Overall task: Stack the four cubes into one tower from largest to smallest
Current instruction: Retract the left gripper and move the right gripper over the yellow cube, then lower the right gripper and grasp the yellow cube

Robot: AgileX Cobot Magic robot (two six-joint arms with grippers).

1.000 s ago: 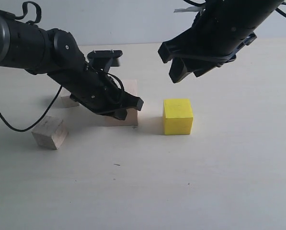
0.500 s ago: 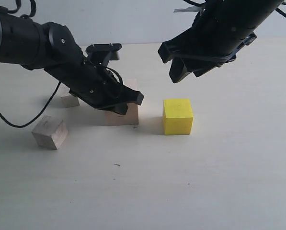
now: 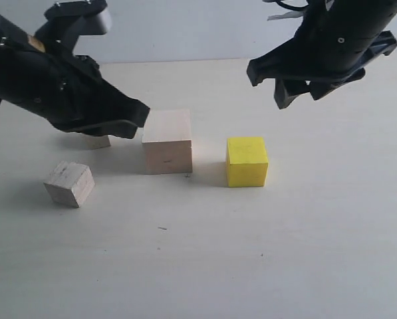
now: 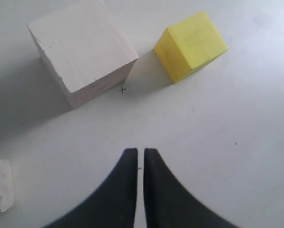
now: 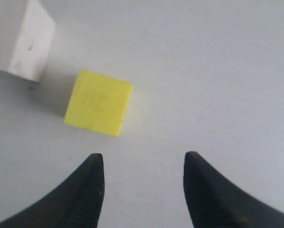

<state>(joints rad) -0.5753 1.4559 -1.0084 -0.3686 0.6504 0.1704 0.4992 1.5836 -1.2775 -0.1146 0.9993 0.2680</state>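
Observation:
The large pale wood cube stands alone mid-table, with the yellow cube to its right and apart from it. One small pale wood cube lies at the front left. Another small cube is partly hidden behind the left arm. My left gripper hovers just left of the large cube, jaws nearly touching and holding nothing. My right gripper hangs open above and behind the yellow cube, empty.
Only the pale tabletop lies around the cubes. The large cube's corner shows in the right wrist view, and a small cube's edge in the left wrist view.
My left arm has drawn back up and to the left, uncovering the large cube. The right gripper has shifted a little right. No cube has moved.

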